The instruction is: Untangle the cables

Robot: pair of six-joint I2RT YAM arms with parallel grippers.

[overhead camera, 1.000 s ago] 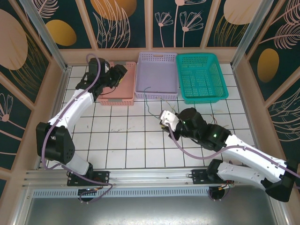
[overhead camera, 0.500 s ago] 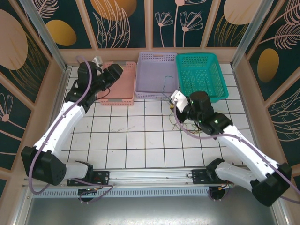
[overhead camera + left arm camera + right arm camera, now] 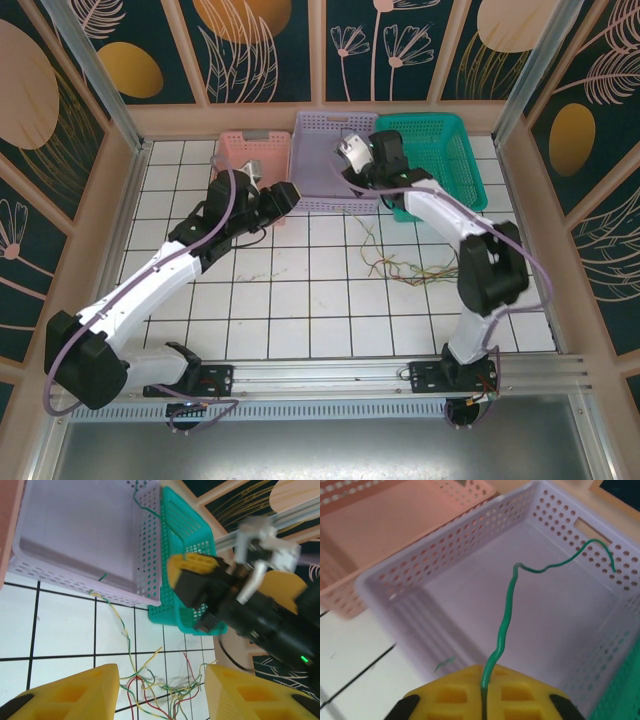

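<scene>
**Item: cables.**
- One green cable (image 3: pixel 502 630) is being pinched between the pressed-together fingers of the right gripper (image 3: pixel 483 680), which is hanging over the lilac basket (image 3: pixel 318 122). Its free end is curling up and away above the basket floor.
- The other strands, yellow, green and red, are lying in a loose tangle (image 3: pixel 398 265) on the white tiled table (image 3: pixel 290 300), in front of the lilac and teal baskets. One yellow-green strand is trailing from the tangle to the foot of the lilac basket's front wall.

**Handling (my judgement).**
- The strands are looking very light, thin and limp, with springy kinks holding their shape.
- They are probably smooth enough to be slipping out of a slack pinch.
- The best hold is a free end or a straight run at the edge of the heap. Pulling at the knotted middle would likely be dragging the whole lot along.

**Left gripper (image 3: pixel 161 675).**
- Its fingers are about half open and carrying nothing.
- It is hovering near the lilac basket's front corner, with the tangle well beyond its fingers, seen between them in the wrist view.

**Surroundings.**
- The pink basket (image 3: pixel 230 140) is sitting left of the lilac one.
- The teal basket (image 3: pixel 450 210) is sitting on the right, touching the lilac one.

**In the way.**
- The perforated basket walls are inviting snags.
- The two arms are working close together near the lilac basket.
</scene>
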